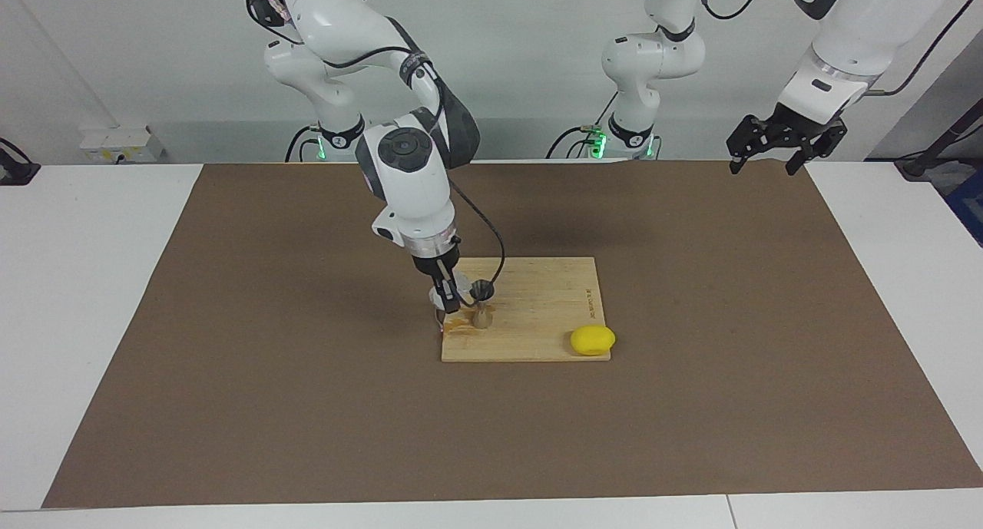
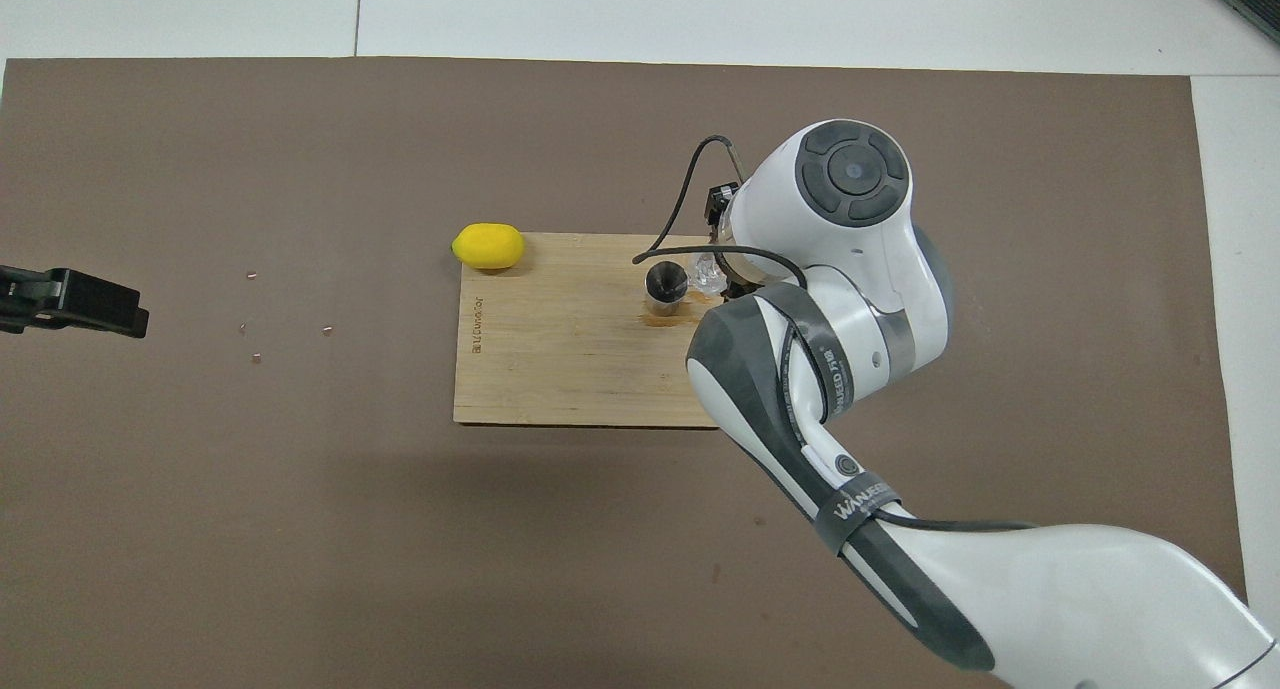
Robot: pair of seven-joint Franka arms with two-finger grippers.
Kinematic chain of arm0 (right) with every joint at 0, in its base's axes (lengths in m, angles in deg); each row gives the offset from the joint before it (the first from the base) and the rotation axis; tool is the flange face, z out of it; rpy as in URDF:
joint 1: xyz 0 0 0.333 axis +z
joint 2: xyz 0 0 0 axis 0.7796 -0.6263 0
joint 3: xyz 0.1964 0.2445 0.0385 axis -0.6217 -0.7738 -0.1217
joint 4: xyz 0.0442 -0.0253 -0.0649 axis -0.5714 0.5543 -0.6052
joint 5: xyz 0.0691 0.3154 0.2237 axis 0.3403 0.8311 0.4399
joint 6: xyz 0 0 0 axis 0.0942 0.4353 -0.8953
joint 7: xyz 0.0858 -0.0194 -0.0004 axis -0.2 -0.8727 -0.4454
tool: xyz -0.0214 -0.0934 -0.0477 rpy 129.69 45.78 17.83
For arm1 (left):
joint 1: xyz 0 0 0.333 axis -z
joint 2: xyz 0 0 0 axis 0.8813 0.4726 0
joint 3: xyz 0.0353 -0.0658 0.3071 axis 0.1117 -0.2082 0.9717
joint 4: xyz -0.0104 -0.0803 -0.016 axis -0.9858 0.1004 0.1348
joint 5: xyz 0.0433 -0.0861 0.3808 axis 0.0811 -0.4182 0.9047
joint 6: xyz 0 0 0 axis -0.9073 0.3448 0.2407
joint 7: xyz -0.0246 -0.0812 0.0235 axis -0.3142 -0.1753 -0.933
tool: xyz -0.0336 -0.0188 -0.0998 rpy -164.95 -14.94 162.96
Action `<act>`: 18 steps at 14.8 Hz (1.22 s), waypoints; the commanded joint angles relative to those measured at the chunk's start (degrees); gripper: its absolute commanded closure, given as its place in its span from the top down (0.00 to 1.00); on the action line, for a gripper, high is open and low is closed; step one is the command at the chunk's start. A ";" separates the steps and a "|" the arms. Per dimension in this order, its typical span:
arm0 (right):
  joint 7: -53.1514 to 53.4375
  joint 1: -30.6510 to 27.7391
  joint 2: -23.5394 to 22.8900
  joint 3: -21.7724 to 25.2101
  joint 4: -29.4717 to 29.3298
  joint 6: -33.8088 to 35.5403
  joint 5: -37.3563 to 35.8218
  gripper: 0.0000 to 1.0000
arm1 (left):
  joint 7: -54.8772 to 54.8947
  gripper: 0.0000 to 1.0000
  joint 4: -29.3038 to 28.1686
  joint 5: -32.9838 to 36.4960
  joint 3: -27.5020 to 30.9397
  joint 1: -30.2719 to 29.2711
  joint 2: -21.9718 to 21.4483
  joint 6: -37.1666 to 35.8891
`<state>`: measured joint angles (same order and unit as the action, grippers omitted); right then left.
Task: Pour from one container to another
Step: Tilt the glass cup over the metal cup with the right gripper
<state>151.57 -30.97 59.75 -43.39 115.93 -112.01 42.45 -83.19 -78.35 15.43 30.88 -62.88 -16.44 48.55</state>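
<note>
Board [image 1: 537, 314] stain [image 1: 458, 326] in both views

1. Both arms are glossy white Franka arms with rounded shells and dark grey joint sections.
2. The right arm [image 1: 407, 183] carries a round dark grey cap with segmented buttons on its wrist joint, plain to see in the overhead view.
3. A dark band around its forearm bears white lettering, and a small ring symbol is printed beside it.
4. A thin black cable loops from the wrist down to the right gripper [image 1: 449, 302], a slim black unit.
5. The left gripper [image 1: 783, 141] is black, with angular linked fingers.
6. Green lights glow at both bases.
</note>
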 commanded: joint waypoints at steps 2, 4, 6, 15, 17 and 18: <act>1.67 1.46 -1.79 -0.07 -2.32 -0.27 -4.02 0.00 | 0.50 1.00 -0.37 -0.34 0.38 0.29 -0.83 -0.70; 1.67 1.55 -1.70 -0.07 -2.32 -0.36 -5.42 0.00 | 0.50 1.00 -0.37 -0.34 0.38 0.29 -0.83 -0.70; 1.67 1.55 -1.70 -0.15 -2.32 -0.27 -6.92 0.00 | 0.50 1.00 -0.37 -0.34 0.38 0.29 -0.83 -0.79; 1.67 2.69 -1.79 -0.07 -3.99 0.96 -7.27 0.00 | 0.50 1.00 -0.37 -0.34 0.38 0.29 -0.83 -0.70; 1.67 2.87 -1.79 -0.15 -3.99 0.96 -9.28 0.00 | 0.50 1.00 -0.37 -0.34 0.38 0.29 -0.83 -0.70; 1.67 2.96 -1.79 -0.15 -3.99 0.96 -9.90 0.00 | 0.50 1.00 -0.37 -0.34 0.38 0.29 -0.83 -0.70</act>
<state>151.60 -28.28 58.95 -43.38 113.70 -111.90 35.01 -83.19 -78.35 15.43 30.88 -62.88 -16.44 48.55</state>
